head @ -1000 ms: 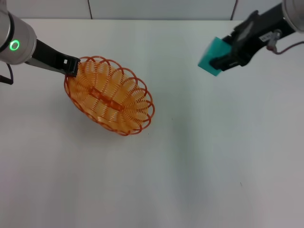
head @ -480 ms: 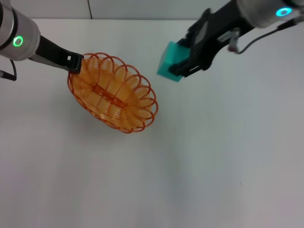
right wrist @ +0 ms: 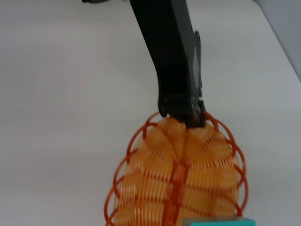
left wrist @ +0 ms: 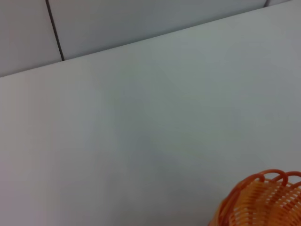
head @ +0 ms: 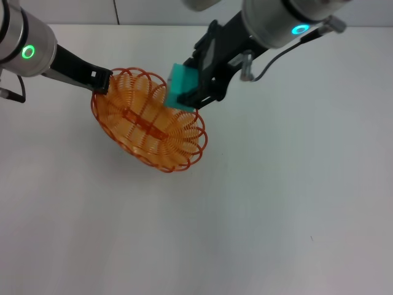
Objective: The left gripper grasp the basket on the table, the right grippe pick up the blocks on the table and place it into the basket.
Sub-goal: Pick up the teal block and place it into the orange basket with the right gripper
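Left gripper (head: 101,80) clenched on rim of orange basket (head: 147,132) at its 10 o'clock edge, basket held up off white worktop (head: 276,203). Right gripper (head: 198,92) grasping teal block (head: 180,86), held above basket's 1 o'clock rim.

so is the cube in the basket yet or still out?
Out. The cube is held by the right gripper above the basket rim; the basket holds nothing. The left gripper grips its far rim.
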Action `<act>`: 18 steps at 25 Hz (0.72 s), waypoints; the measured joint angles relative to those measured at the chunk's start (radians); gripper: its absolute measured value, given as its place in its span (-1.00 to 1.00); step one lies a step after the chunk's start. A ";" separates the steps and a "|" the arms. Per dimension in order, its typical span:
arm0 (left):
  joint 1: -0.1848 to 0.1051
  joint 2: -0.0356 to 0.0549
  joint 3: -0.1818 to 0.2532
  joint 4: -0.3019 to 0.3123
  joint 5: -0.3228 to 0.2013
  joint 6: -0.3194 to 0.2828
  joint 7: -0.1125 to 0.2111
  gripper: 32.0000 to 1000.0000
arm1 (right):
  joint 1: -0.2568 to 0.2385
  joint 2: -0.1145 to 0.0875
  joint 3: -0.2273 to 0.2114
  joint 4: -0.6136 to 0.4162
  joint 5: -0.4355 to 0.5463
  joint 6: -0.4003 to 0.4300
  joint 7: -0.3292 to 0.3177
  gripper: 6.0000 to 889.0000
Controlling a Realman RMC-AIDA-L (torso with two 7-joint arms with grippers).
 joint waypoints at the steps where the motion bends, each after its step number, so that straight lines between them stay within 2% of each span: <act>1: -0.002 -0.0003 0.000 0.001 0.000 -0.001 0.000 -0.89 | 0.004 0.000 -0.012 0.008 0.010 -0.012 0.000 0.17; 3: -0.006 -0.0007 0.000 0.001 0.000 -0.002 0.000 -0.89 | 0.017 0.001 -0.029 0.040 0.040 -0.034 0.001 0.17; 7: -0.012 -0.0019 -0.001 0.002 -0.001 -0.005 0.000 -0.89 | 0.046 0.001 -0.033 0.111 0.067 -0.054 -0.003 0.17; 12: -0.017 -0.0005 0.001 0.011 -0.032 -0.005 0.000 -0.89 | 0.054 0.001 -0.036 0.163 0.069 -0.077 -0.007 0.17; 18: -0.017 0.0005 0.002 0.016 -0.039 -0.004 0.000 -0.89 | 0.056 0.001 -0.053 0.198 0.070 -0.106 -0.010 0.17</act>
